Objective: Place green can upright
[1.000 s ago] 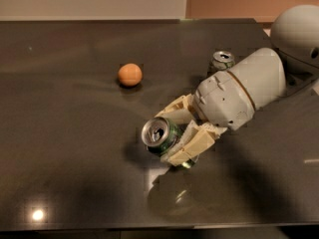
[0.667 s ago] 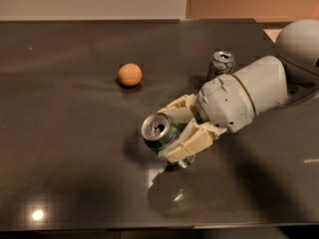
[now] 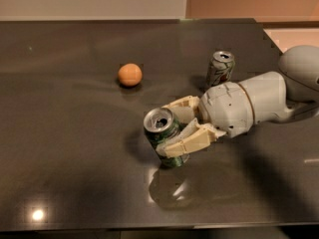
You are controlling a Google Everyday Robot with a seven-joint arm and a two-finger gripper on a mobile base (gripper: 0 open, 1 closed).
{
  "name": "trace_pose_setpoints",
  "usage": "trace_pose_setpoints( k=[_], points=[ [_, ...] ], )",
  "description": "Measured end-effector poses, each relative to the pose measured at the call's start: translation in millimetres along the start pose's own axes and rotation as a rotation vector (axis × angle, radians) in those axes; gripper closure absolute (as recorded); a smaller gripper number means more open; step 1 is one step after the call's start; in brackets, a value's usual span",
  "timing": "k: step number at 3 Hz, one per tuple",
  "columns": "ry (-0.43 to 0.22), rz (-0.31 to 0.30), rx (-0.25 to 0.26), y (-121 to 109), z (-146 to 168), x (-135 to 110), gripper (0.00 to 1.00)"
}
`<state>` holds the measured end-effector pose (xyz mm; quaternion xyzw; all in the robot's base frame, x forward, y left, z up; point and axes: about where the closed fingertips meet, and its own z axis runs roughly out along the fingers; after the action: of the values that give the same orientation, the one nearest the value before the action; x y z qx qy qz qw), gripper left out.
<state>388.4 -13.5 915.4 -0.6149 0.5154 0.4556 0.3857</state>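
matt cream plastic end effector (image 3: 172,129) around shiny metal green can (image 3: 159,123), glossy table (image 3: 70,143)

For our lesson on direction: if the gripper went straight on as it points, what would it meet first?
The gripper, mid-table, clamps the green can. Past it, only bare table seems to lie ahead; the orange ball looks off to one side, depth unclear.

Gripper (image 3: 172,129) mid-table, arm reaching in from right, fingers (image 3: 192,142) clamped either side of green can (image 3: 159,123). Can tilted, silver top toward upper left; base contact with dark table (image 3: 70,143) unclear. Orange ball (image 3: 130,74) well apart, farther back. Pale can (image 3: 220,67) upright behind arm.
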Motion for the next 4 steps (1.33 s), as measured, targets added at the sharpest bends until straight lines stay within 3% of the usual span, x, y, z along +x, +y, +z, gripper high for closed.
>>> trace_pose_setpoints(
  k=[3, 4],
  points=[
    [-0.149, 0.063, 0.021, -13, -2, 18, 1.00],
    [-0.201, 0.069, 0.012, -15, -1, 21, 0.82]
  ],
)
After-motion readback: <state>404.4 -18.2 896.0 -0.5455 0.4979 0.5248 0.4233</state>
